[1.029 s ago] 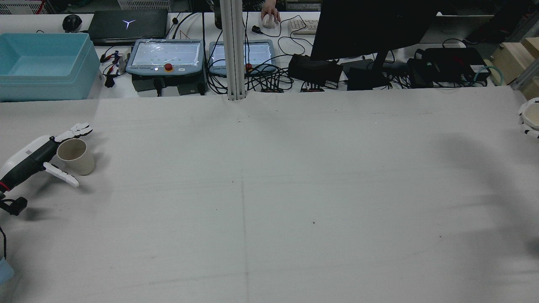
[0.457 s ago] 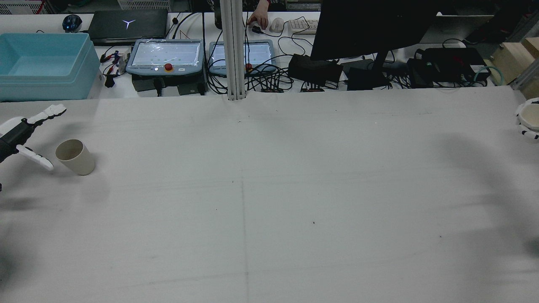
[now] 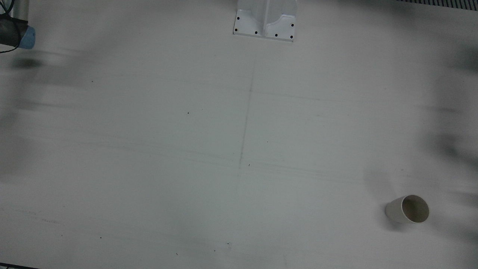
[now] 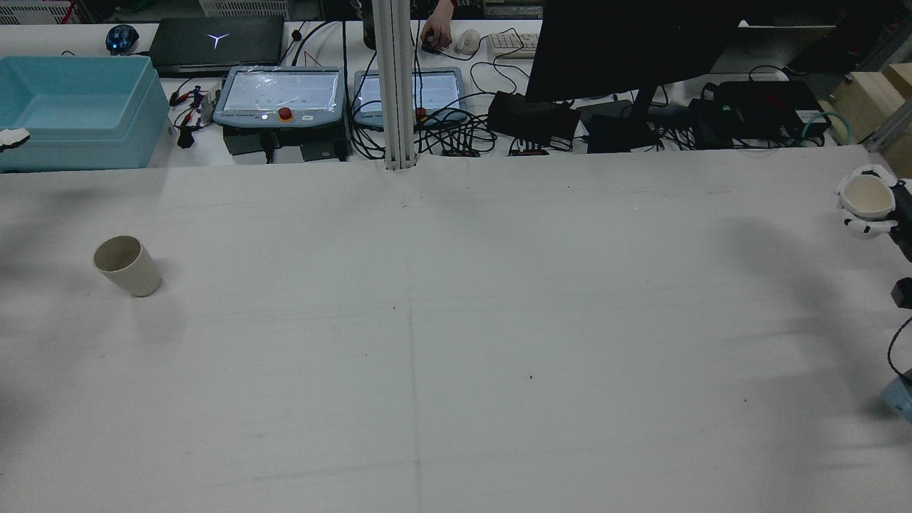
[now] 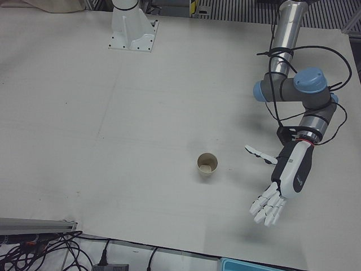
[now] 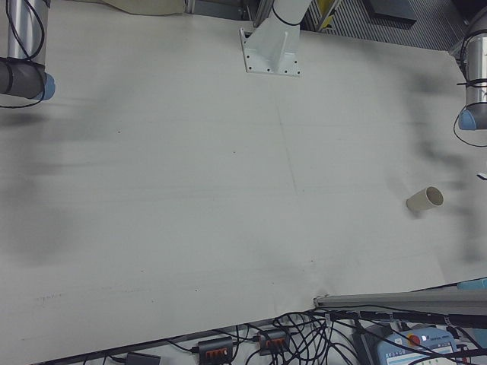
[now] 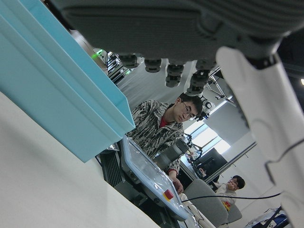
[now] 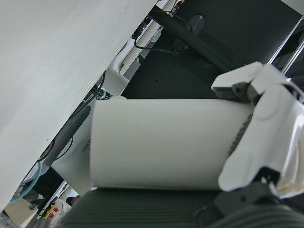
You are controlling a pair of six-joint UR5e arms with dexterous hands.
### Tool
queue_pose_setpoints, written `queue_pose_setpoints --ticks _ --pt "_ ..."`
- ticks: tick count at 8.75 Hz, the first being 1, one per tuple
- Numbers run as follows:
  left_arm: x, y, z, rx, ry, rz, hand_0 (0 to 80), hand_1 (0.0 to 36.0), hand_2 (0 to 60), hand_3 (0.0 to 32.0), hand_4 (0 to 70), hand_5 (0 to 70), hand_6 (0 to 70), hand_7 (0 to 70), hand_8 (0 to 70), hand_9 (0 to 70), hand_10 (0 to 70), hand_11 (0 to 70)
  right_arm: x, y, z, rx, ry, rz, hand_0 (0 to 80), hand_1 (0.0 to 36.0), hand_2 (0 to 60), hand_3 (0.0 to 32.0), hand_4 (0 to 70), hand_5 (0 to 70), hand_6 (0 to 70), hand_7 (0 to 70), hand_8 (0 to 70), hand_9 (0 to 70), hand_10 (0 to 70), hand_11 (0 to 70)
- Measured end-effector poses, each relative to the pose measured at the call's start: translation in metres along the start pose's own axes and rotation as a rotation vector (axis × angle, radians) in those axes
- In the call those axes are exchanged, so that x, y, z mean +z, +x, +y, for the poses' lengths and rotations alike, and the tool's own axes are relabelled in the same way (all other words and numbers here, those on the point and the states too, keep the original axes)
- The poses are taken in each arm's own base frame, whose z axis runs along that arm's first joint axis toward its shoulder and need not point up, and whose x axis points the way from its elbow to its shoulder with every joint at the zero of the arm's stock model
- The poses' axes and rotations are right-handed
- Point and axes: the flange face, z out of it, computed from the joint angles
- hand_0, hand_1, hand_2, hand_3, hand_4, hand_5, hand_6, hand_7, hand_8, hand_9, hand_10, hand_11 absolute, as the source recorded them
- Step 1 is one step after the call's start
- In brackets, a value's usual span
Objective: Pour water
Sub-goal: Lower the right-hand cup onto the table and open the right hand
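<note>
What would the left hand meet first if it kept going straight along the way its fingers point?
Probably the blue bin. The left hand is open and clear of the beige cup, and its own camera shows the bin's wall close ahead; depth is uncertain.

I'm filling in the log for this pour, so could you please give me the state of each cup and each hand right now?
Cup on the table: upright, free, not held.
Held cup: upright in the right hand, above the table's edge.
Right hand: fingers closed around the held cup.
Left hand: open, empty, beside the cup on the table.
</note>
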Motion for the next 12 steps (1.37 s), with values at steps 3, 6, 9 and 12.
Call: queue_pose_setpoints --ticks 3,6,9,12 --pt "-0.010 0.033 -0.022 -0.061 0.022 0.024 47.9 3.2 0.0 0.0 24.5 0.0 7.9 11.8 3.0 6.7 1.5 3.1 0.023 0.051 0.059 0.014 -0.021 -0.025 40.5 12.7 46.6 0.0 3.9 70.0 27.8 54.3 38.8 56.8 46.5 66.1" --pt "-0.014 0.043 -0.029 -0.101 0.036 0.035 48.1 3.4 0.0 0.0 24.7 0.3 8.0 11.9 2.9 6.7 1.4 3.0 0.044 0.065 0.092 -0.005 -0.042 -0.044 44.7 11.8 32.4 0.0 4.1 70.0 27.4 53.5 36.5 54.0 43.0 61.1" --pt "-0.014 0.047 -0.026 -0.110 0.043 0.030 48.1 3.5 0.0 0.0 24.8 0.3 7.9 11.9 2.9 6.7 1.4 3.0 0.039 0.065 0.087 -0.003 -0.018 -0.014 53.2 8.5 0.0 0.0 2.1 43.2 6.2 14.4 0.8 2.4 0.0 0.4" --pt "-0.013 0.048 -0.024 -0.112 0.048 0.023 48.1 3.9 0.0 0.0 24.5 0.5 7.8 11.8 2.8 6.5 1.3 2.9 0.030 0.065 0.077 0.041 0.083 0.115 48.2 3.6 0.0 0.0 0.0 15.7 0.0 0.0 0.0 0.0 0.0 0.0"
